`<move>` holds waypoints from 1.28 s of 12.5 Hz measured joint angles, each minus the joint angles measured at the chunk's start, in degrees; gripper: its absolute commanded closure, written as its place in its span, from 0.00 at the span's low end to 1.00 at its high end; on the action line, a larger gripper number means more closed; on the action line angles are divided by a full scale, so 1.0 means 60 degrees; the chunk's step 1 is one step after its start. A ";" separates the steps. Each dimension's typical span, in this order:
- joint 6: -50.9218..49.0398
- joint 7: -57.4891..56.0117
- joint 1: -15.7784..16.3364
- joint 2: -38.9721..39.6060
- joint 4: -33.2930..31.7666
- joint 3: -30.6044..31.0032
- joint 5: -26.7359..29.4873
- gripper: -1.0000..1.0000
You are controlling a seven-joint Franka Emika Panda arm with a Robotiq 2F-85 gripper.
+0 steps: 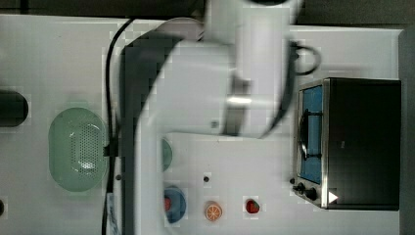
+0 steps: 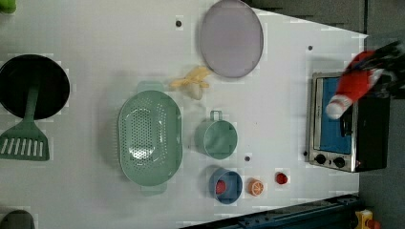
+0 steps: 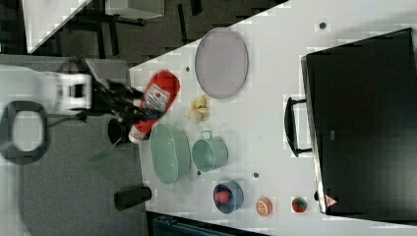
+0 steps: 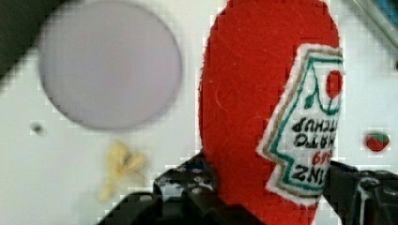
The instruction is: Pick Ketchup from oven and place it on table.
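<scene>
the pincer (image 3: 129, 104) is clenched round the ketchup (image 3: 153, 102), which sits between its dark fingers (image 4: 187, 187), lifted above the bench (image 2: 95, 38).

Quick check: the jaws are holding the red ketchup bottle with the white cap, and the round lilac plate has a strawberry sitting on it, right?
Not quite. The jaws do hold the red ketchup bottle with the white cap, but the round lilac plate is bare in the left view; the strawberry lies on the white table near the oven.
</scene>
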 measured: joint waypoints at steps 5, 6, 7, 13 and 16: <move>0.2755 -0.0001 0.0301 0.0512 -0.3394 -0.0166 -0.0335 0.37; 0.3538 0.0000 0.0182 0.0694 -0.4085 -0.0128 -0.0321 0.37; 0.4543 0.0000 0.0146 0.0859 -0.4719 -0.0161 -0.0297 0.37; 0.7178 0.0000 0.0048 0.1682 -0.5987 -0.0280 -0.0191 0.11; 0.7080 -0.0001 0.0040 0.1887 -0.5950 -0.0261 -0.0066 0.00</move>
